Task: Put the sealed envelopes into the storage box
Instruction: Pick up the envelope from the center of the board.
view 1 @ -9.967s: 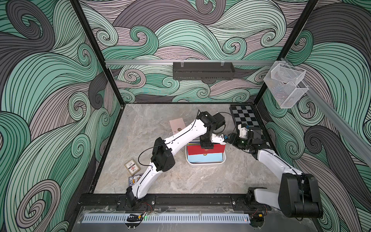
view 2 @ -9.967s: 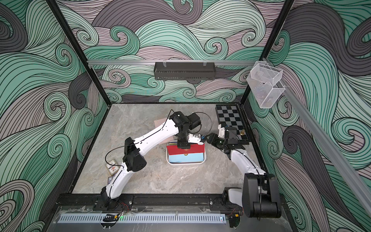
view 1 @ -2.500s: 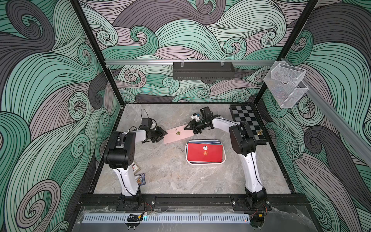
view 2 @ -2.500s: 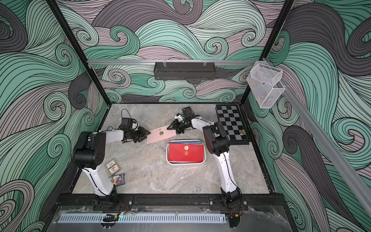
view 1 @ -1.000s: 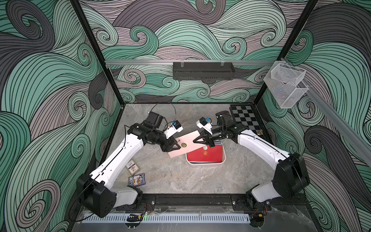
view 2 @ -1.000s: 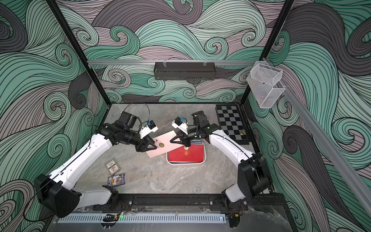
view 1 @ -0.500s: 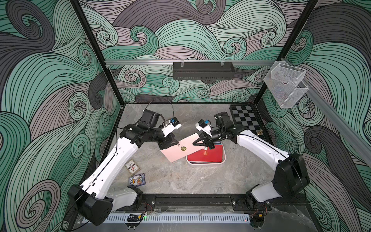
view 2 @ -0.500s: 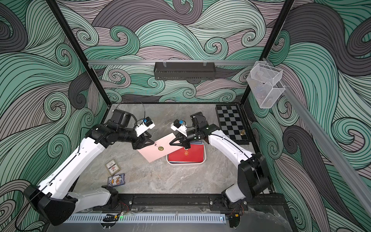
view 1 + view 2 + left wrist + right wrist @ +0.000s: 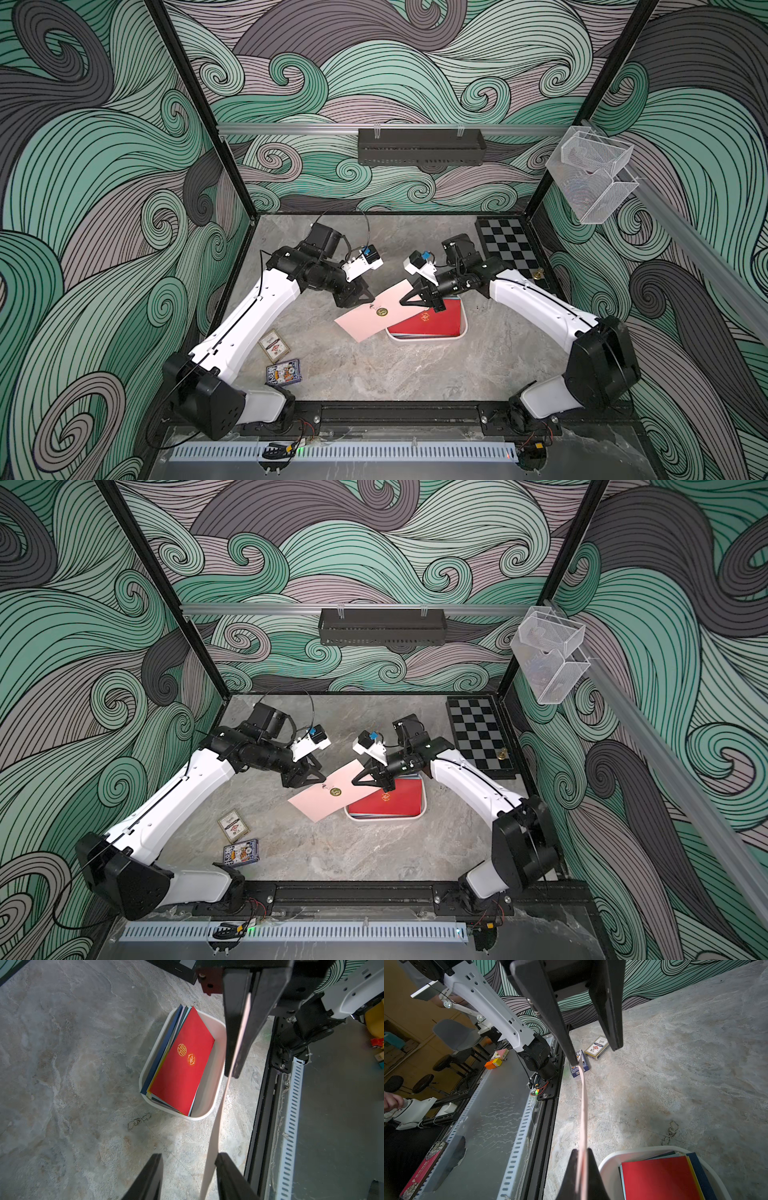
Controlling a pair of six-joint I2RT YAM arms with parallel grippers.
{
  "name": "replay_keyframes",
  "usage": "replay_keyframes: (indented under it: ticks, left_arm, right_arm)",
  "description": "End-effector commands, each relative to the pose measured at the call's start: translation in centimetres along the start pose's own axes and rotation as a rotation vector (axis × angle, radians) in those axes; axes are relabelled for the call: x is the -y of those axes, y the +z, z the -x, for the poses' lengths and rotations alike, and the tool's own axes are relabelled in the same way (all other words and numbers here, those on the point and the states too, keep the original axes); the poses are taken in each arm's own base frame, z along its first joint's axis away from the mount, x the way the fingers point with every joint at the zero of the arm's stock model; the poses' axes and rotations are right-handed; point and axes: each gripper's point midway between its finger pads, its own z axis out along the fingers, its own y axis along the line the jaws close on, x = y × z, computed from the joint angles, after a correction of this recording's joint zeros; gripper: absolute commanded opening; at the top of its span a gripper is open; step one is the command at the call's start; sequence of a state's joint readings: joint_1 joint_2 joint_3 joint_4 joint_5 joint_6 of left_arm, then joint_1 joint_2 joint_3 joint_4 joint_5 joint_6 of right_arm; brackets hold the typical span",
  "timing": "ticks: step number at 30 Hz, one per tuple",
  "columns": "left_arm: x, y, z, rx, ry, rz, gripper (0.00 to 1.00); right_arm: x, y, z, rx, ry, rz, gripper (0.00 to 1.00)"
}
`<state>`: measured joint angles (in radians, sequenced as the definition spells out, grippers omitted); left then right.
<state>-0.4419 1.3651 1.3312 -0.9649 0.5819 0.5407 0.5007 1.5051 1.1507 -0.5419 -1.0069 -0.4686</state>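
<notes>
Right gripper [image 9: 581,1152]: clamped on pink envelope [image 9: 374,322], I judge to lift it boxward.
Left gripper [image 9: 188,1157]: jaws parted round its other end, mere guide.
Storage box [image 9: 428,338]: mid-table, pink envelope partly over its rim.

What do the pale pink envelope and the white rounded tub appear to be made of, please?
The pale pink flat envelope looks like matte paper: thin, bowing edge-on. The white rounded tub seems smooth moulded plastic, judging by its faint sheen and soft corners.
</notes>
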Motion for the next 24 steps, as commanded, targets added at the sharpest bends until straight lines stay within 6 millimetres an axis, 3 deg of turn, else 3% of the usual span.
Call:
replay_keyframes:
  ticks: [1,9,12,15,21,23,24]
  left_arm:
    - [-0.6,1.0,-0.1,-0.037,0.01,0.008,0.46]
    - [0.1,0.3,-1.0,-0.025,0.026,0.038,0.49]
    - [0.6,0.4,-1.5,-0.018,0.028,0.023,0.45]
    - [1.3,0.7,-1.7,-0.026,0.016,-0.026,0.38]
    - [2.2,0.3,-0.5,0.011,0.025,-0.076,0.07]
    - [2.5,0.2,-0.2,0.012,0.02,-0.095,0.0]
    - [2.4,0.3,-0.2,0.006,0.012,-0.094,0.0]
  right_arm:
    - [-1.1,-0.3,1.9,0.053,-0.079,0.038,0.0]
    - [-0.8,-0.1,1.6,0.045,-0.07,0.033,0.0]
    - [-1.3,-0.2,2.0,0.06,-0.078,0.054,0.0]
    - [-1.4,-0.3,2.0,0.062,-0.079,0.059,0.0]
    - [-1.2,-0.3,1.7,0.053,-0.07,0.044,0.01]
    - [-1.0,-0.3,1.7,0.047,-0.067,0.027,0.1]
    - [-0.6,-0.3,1.7,0.04,-0.056,0.004,0.23]
